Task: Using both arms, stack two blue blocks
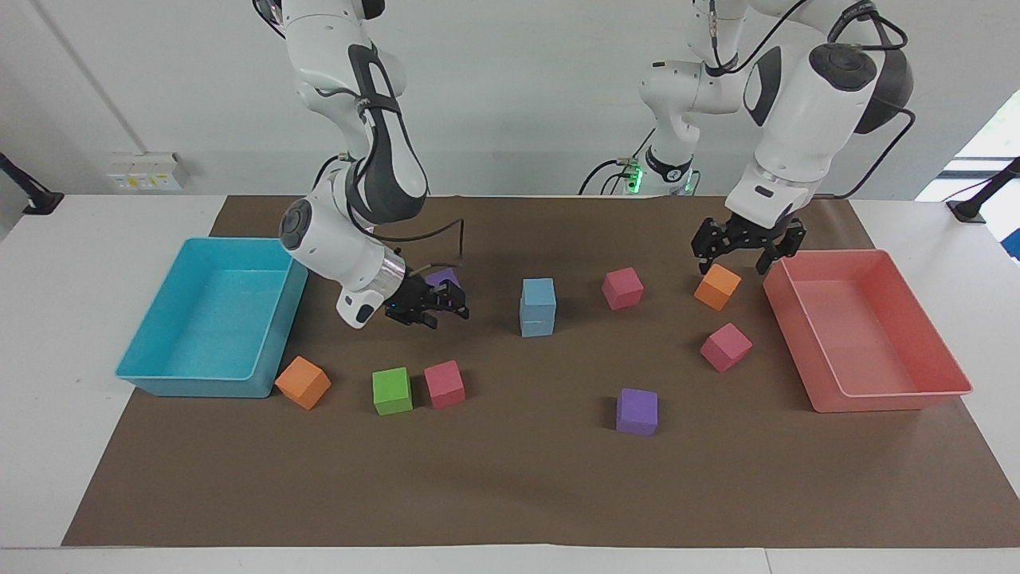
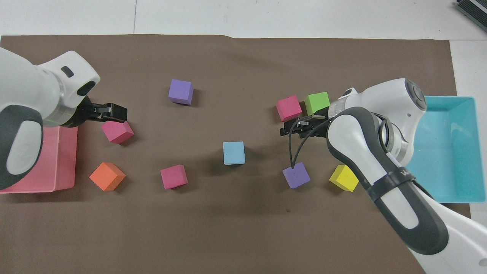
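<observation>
Two blue blocks (image 1: pixel 538 307) stacked mid-mat, one on the other, nothing touching them. Left gripper (image 1: pixel 747 247) spread wide, empty, over the pink cube (image 1: pixel 717 286) by the pink tray (image 1: pixel 868 399). Right gripper (image 1: pixel 437 305) spread, empty, low beside the purple cube (image 1: pixel 443 278).

Readable text: none, neither view.
Right arm (image 2: pixel 384 182) band lettering: present, too small to read.
</observation>
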